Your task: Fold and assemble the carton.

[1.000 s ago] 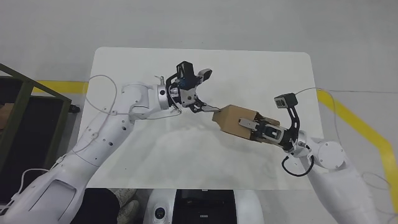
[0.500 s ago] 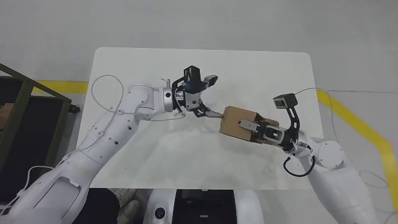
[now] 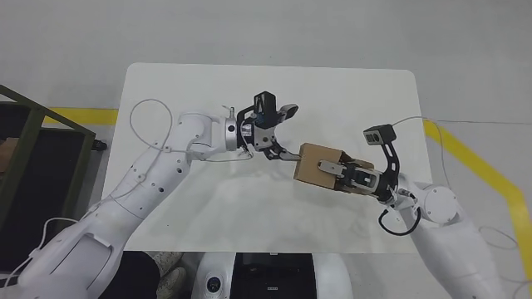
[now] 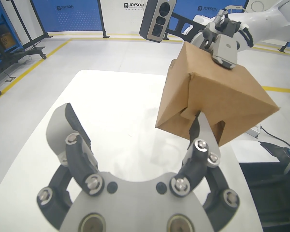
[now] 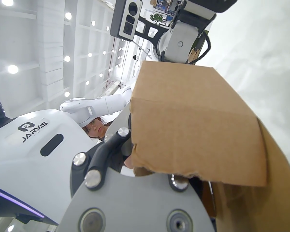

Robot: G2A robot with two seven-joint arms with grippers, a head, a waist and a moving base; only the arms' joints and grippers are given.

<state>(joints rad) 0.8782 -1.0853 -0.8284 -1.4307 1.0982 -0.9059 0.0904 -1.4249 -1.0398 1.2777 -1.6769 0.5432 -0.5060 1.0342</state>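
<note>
Your left gripper (image 4: 134,112) is spread wide and grips nothing, with 1 of its fingertips (image 4: 200,121) set against the seam where the end flaps of the carton (image 4: 220,97) meet and the other finger well clear of the cardboard. Start from the carton itself: it already stands as a box with its walls squared up. The end that faces your left gripper is folded over, the flaps overlapping, with a small notch showing at the join. I judge that end nearly shut, though the last flap is perhaps not fully tucked. The opposite end looks open to me, with a ragged edge and a loose flap (image 5: 275,160) in the right wrist view, so closing that end is probably left to do. Your right gripper (image 3: 334,168) is clamped on 1 wall at that open end, 1 finger lying on the upper face and the other hidden behind the cardboard. It seems to carry the carton tilted, a corner downward, above the table (image 3: 208,91) on your right arm's side. That corner does not touch the top. So the carton lies between the 2 grippers, held by the right and touched at its folded end by 1 finger of the left
</note>
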